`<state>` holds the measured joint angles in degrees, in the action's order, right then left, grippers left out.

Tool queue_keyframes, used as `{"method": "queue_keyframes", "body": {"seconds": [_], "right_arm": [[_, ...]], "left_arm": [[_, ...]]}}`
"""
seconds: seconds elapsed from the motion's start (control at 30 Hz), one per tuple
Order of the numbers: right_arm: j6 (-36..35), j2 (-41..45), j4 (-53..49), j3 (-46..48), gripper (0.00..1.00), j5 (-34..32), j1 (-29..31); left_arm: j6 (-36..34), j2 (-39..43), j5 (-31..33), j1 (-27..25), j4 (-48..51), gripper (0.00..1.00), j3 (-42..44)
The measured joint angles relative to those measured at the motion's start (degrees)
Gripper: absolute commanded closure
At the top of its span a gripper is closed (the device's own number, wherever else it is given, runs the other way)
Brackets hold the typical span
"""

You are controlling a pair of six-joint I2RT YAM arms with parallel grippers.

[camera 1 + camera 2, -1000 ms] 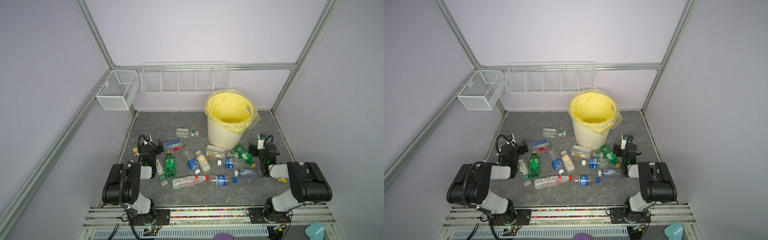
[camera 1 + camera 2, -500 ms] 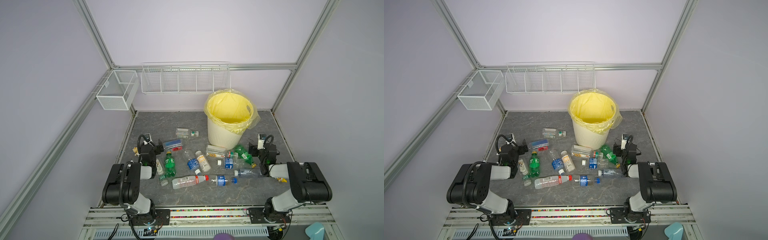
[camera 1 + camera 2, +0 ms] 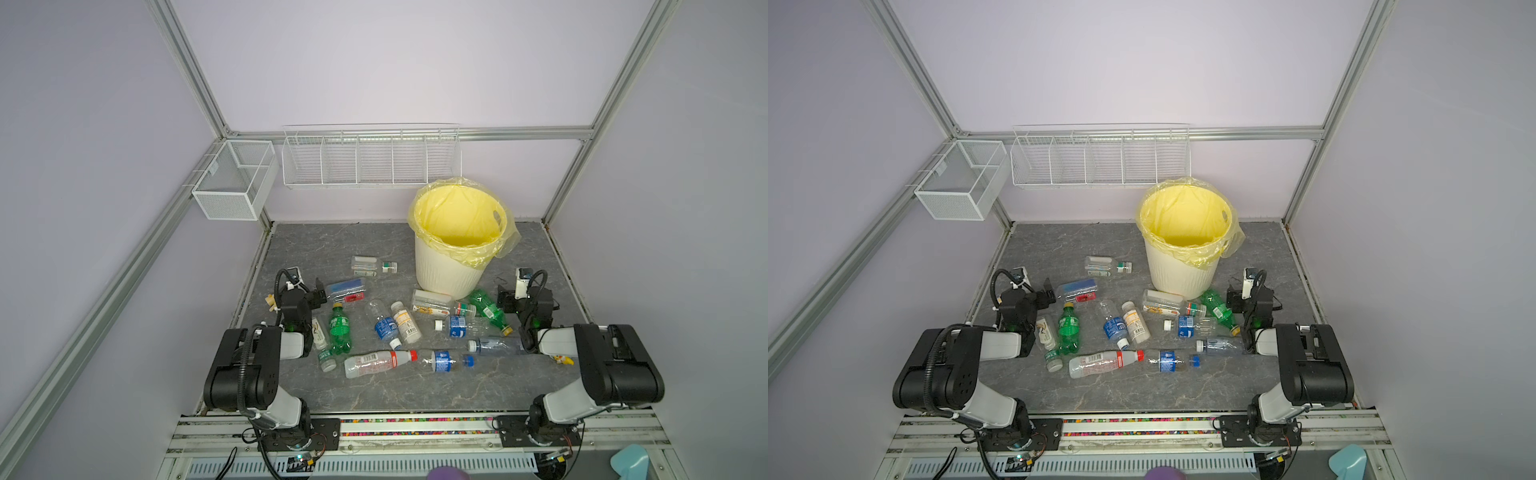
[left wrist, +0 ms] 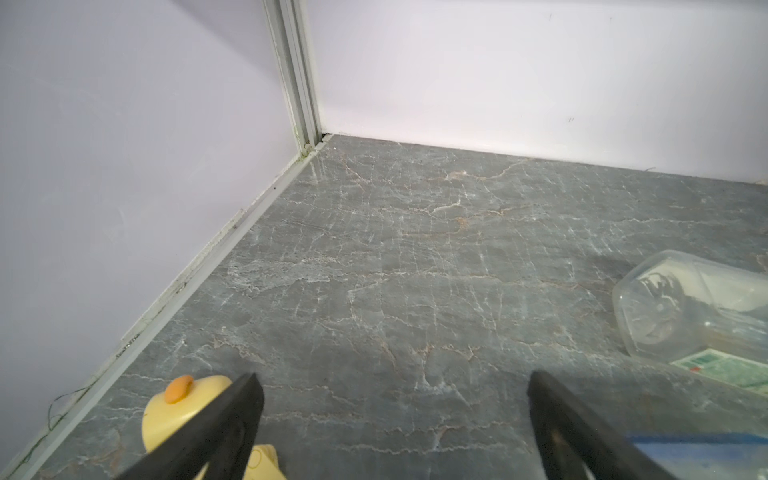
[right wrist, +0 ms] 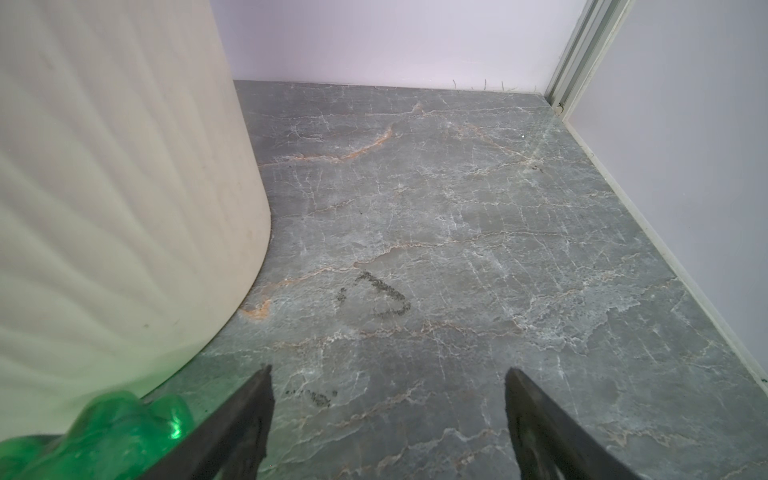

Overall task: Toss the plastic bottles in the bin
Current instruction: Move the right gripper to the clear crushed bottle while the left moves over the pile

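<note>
Left gripper (image 4: pixel 392 386) and right gripper (image 5: pixel 388 376) both spread, empty. Plastic bottles (image 3: pixel 374 363) lie scattered on floor (image 3: pixel 374 401) beside bin (image 3: pixel 446 272), none seen inside. First pick apparently not begun; next, settle jaws around nearest bottle.

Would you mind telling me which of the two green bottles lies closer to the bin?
The green bottle beside the right gripper: its base lies almost against the bin, while the other green bottle lies over by the left arm.

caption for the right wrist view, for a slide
Right gripper open over grey marbled tabletop, cream ribbed bin and a green bottle close beside it.
</note>
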<state>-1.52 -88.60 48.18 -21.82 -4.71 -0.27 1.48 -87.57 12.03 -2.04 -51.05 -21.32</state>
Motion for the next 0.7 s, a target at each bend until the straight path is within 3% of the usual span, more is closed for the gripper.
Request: {"method": "queue_keyframes", "body": {"seconds": [0.2, 0.43, 0.7], "right_arm": [[0.4, 4.4, -10.0, -4.4, 0.12, -1.8, 0.0], [5.2, 7.2, -27.5, -15.4, 0.12, -4.3, 0.2], [8.6, 9.6, -50.6, -23.8, 0.12, -1.9, 0.7]], "left_arm": [[1.1, 8.7, 2.8, 0.0, 4.7, 0.01, -0.3], [6.0, 17.2, 6.6, 0.0, 17.7, 0.01, -4.1], [17.4, 25.8, 1.9, -0.2, 35.8, 0.01, -13.4]]}}
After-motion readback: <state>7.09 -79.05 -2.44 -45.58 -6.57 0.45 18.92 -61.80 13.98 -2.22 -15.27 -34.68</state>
